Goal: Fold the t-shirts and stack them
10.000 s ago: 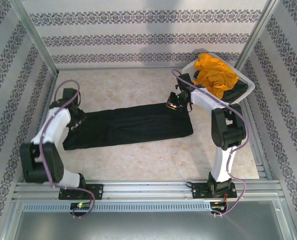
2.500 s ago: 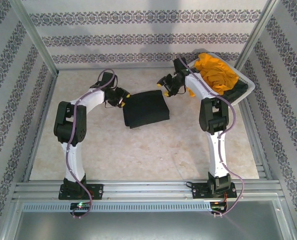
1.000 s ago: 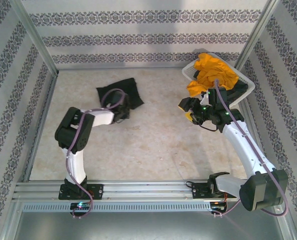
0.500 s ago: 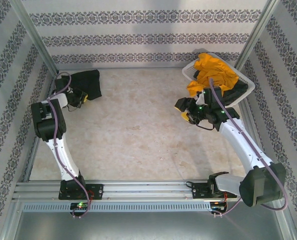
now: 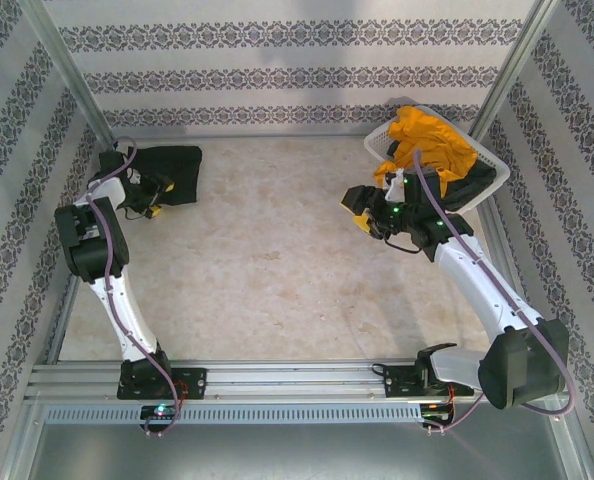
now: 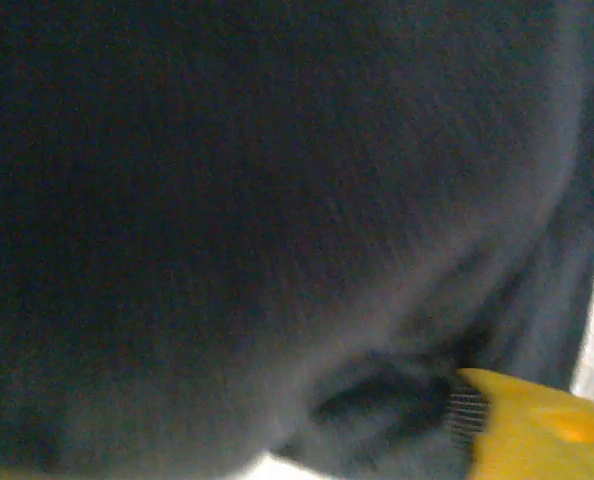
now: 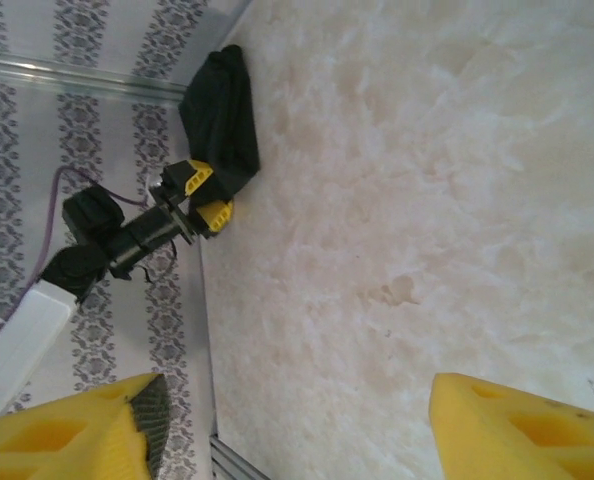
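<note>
Nearest, beyond the arm bases at 6 o'clock: bare pale table [image 5: 277, 290].

Further out, toward 2 o'clock: right gripper [image 5: 362, 208]. Hangs above the tabletop just in front of the basket, touching no cloth. Shows in its own wrist view [image 7: 297, 420] with yellow fingers [image 7: 77, 435] spread wide, jaws apart, nothing but table between them.

About level with that, over at 10 o'clock: left gripper [image 5: 160, 197]. Sits against the near edge of the black t-shirt [image 5: 169, 163]. Seen from the right wrist [image 7: 204, 193], has both yellow tips standing apart, jaws open. Cannot tell whether any fold lies between them. Looks from its own wrist straight onto dark cloth [image 6: 227, 200] at close range, one yellow fingertip [image 6: 527, 435] at 5 o'clock of that frame.

Black t-shirt [image 7: 222, 115]: lies as a compact folded bundle at 11 o'clock, in the far left corner near the wall.

Farthest, at 1 o'clock: white lattice basket [image 5: 489, 158]. Holds the mustard-orange t-shirt [image 5: 427, 135], heaped and spilling over the near rim, and a dark t-shirt [image 5: 469, 185] lower at its right side.
</note>
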